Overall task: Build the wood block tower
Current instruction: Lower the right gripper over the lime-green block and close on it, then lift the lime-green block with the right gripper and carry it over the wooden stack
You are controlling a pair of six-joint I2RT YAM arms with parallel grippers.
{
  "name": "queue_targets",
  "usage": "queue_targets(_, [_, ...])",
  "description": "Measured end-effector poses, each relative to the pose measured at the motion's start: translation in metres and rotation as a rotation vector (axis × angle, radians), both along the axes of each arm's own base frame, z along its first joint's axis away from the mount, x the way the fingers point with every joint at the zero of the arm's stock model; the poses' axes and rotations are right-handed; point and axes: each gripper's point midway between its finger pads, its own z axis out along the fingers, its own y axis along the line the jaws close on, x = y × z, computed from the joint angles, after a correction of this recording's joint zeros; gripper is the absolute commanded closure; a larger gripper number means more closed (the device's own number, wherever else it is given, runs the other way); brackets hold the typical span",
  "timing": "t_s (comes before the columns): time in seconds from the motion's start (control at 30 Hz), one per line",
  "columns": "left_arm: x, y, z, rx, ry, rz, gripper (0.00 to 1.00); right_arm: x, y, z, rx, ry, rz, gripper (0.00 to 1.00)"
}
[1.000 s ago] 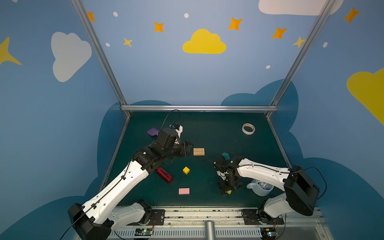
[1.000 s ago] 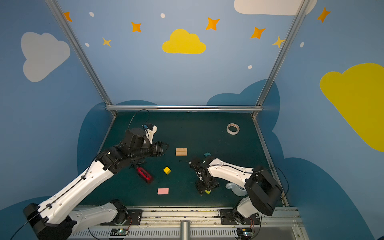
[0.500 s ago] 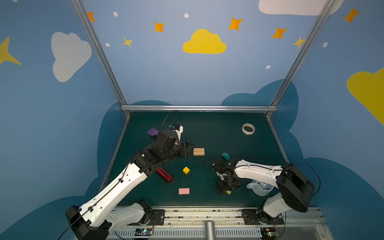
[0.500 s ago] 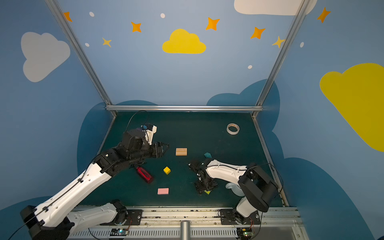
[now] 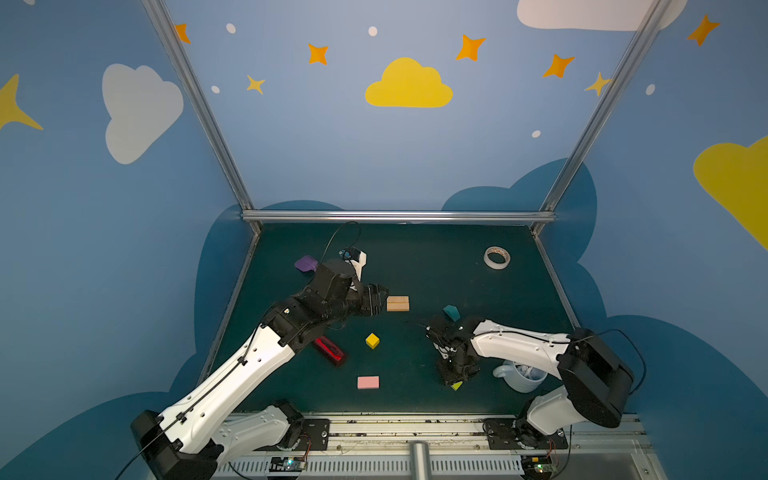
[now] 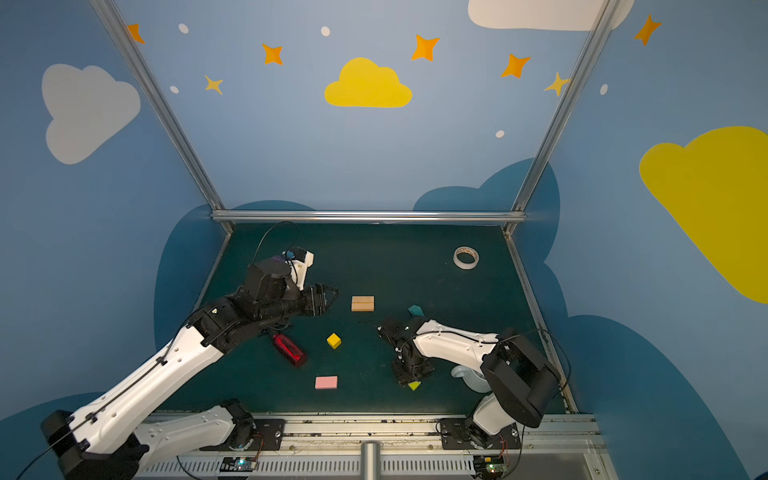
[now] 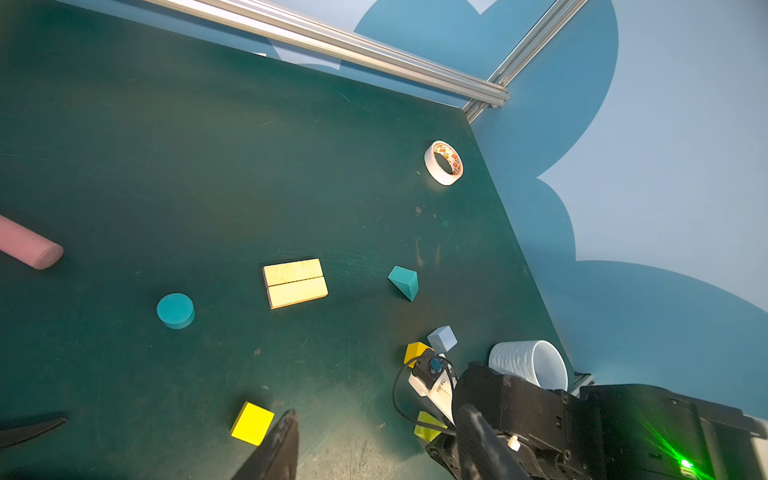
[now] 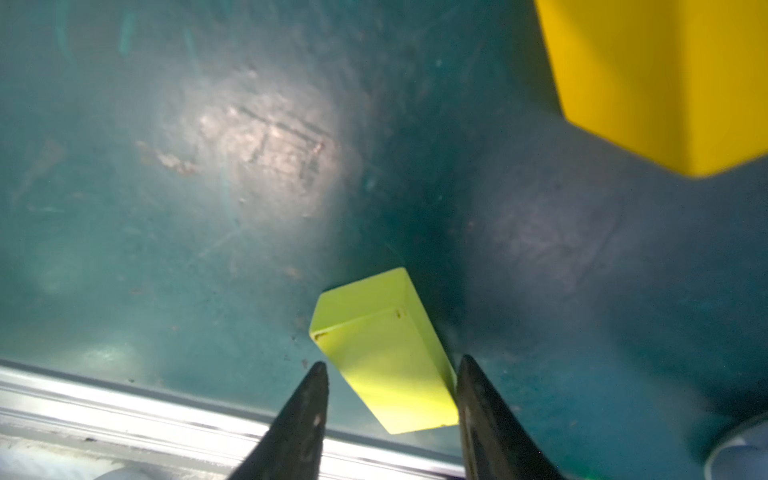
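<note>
Right hand (image 8: 391,363) low on surface (image 8: 187,249), front-right, jaws part-open astride lime slab (image 8: 380,353), one touching, not clamped. Slab: light, stiff painted wood, prob. slick; grip long sides. Top views: hand hides most of it. Left hand (image 6: 332,296) open wide, empty, near tan bars (image 6: 362,303).

Top views: even, soft light, walls (image 5: 374,166) bright, table (image 5: 415,257) dim; edges bend w/ wide lens. Right wrist: glare patch on table, yellow cube (image 8: 665,83) blurred, close-up soft.
</note>
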Motion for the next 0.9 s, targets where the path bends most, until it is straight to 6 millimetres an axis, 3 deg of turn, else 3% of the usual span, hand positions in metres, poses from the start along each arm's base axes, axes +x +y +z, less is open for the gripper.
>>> queue_targets(0.5, [-0.0006, 0.0006, -0.0065, 0.010, 0.010, 0.002, 0.39, -0.0066, 0.0036, -0.0004, -0.007, -0.002, 0.003, 0.67])
queue_targets(0.9, [-0.0007, 0.0005, -0.0065, 0.009, 0.011, 0.003, 0.39, -0.0082, 0.0053, 0.0009, -0.024, -0.003, 0.001, 0.92])
